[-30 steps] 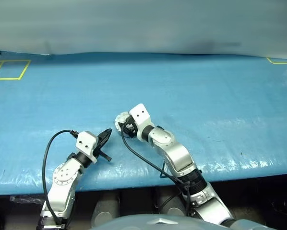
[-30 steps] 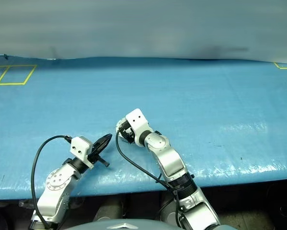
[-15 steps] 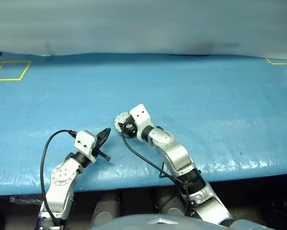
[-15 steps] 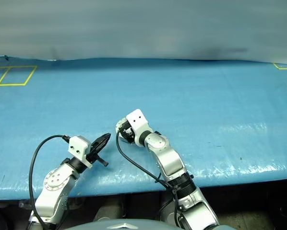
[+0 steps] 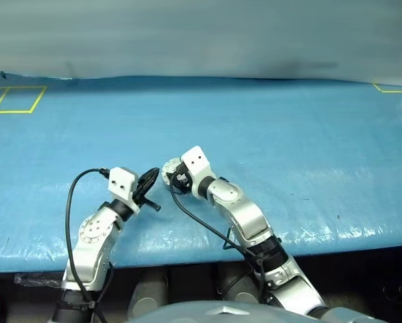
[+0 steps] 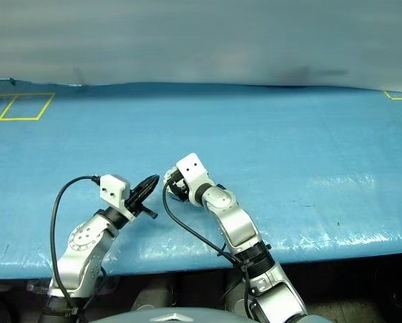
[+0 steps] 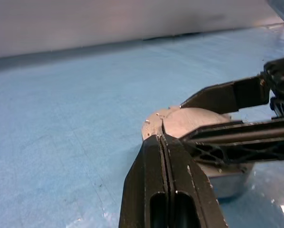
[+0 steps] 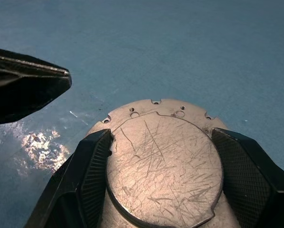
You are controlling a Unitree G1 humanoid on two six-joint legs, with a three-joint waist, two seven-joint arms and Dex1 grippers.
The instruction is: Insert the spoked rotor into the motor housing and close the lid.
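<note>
Lid down, housing in my right claw.
My right gripper clasps the motor housing on the blue table, its lid seemingly closed; my left gripper, pinched together, hovers just beside.

One round grey metal motor housing sits on the near part of the table, with one scratched grey disc lid closed flat over it. One blue plastic-covered table carries everything. Two grippers with two black fingers each are present: the left gripper just left of the housing, and the right gripper with one finger on each side of the housing. Two yellow tape outlines mark the blue cover: one square at the far left, and one corner at the far right, possibly part of a second square.
</note>
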